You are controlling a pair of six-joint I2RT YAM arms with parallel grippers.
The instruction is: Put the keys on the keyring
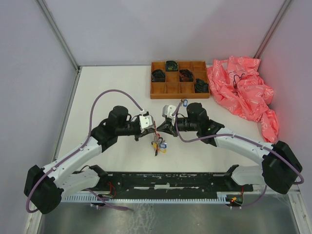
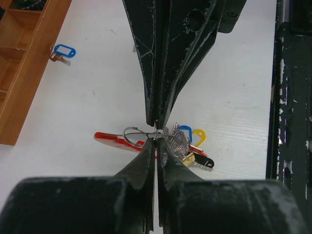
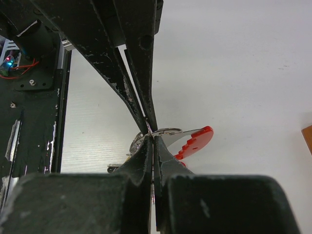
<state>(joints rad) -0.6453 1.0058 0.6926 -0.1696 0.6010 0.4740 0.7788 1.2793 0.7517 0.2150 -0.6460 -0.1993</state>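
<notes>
The keyring, a thin silvery wire ring, is held above the white table where my two grippers meet tip to tip. My left gripper is shut on its wire, and my right gripper is shut on the same keyring from the opposite side. A stiff red piece with a notched edge and a bunch of keys with blue, yellow and black tags hang from it. In the top view the bunch dangles below both grippers. One loose key with a blue tag lies by the tray.
A brown wooden compartment tray with dark coiled items stands at the back. A crumpled pink bag lies at the back right. A black rail runs along the near edge, and grey walls close in the sides.
</notes>
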